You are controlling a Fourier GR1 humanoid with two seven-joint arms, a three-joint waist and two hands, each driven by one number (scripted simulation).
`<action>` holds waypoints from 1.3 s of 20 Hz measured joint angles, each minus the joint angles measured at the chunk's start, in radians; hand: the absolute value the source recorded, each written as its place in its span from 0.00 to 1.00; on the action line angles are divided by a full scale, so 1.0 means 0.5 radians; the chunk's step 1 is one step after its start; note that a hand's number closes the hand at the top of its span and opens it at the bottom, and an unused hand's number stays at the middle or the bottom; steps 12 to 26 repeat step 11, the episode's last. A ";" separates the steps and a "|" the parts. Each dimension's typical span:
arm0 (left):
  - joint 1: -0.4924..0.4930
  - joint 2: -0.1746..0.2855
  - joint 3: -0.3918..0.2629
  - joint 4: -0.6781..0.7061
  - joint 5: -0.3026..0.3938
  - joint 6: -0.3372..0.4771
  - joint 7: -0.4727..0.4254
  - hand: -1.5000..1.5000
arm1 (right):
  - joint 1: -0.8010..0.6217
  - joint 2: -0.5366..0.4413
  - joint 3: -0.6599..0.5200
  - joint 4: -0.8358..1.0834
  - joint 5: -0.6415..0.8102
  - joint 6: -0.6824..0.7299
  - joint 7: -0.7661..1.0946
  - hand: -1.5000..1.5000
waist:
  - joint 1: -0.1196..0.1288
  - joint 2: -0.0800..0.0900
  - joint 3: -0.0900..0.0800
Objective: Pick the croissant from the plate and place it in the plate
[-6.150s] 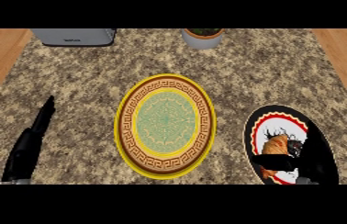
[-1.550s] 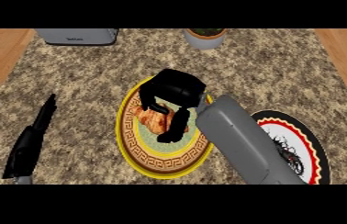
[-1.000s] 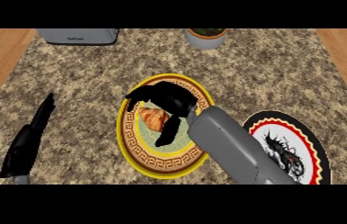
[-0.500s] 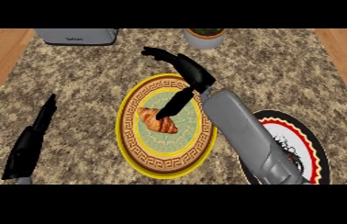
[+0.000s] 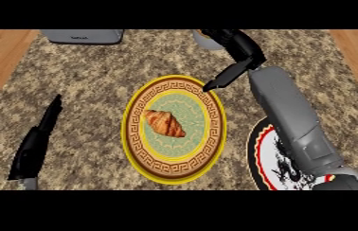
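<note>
Fingers point(image 5: 224, 77) of the right hand point(image 5: 241, 48) straight and apart, holding nothing
One fingertip hangs by the far right rim of the yellow plate point(image 5: 136, 111); the croissant point(image 5: 165, 123) lies mid-plate, long axis slanting far-left to near-right. The right forearm point(image 5: 287, 111) covers part of a red-rimmed plate point(image 5: 269, 154); the left hand point(image 5: 35, 145) rests straight-fingered at the left edge of the bench point(image 5: 91, 78)

Croissant point(image 5: 165, 123) out of right hand point(image 5: 240, 48)

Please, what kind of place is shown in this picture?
Probably a kitchen: a speckled stone counter, a croissant on a yellow plate, and a grey appliance at the far edge.
</note>
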 measured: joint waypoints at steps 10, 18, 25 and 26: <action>-0.065 0.022 0.012 0.027 0.012 -0.061 -0.024 0.50 | -0.161 -0.342 -0.109 0.523 0.099 0.268 -0.509 0.00 | 0.058 0.026 0.002; -0.059 0.024 0.011 0.017 0.008 -0.062 -0.020 0.50 | -0.164 -0.346 -0.104 0.557 0.118 0.254 -0.534 0.00 | 0.060 0.025 0.003; -0.059 0.024 0.011 0.017 0.008 -0.062 -0.020 0.50 | -0.164 -0.346 -0.104 0.557 0.118 0.254 -0.534 0.00 | 0.060 0.025 0.003; -0.059 0.024 0.011 0.017 0.008 -0.062 -0.020 0.50 | -0.164 -0.346 -0.104 0.557 0.118 0.254 -0.534 0.00 | 0.060 0.025 0.003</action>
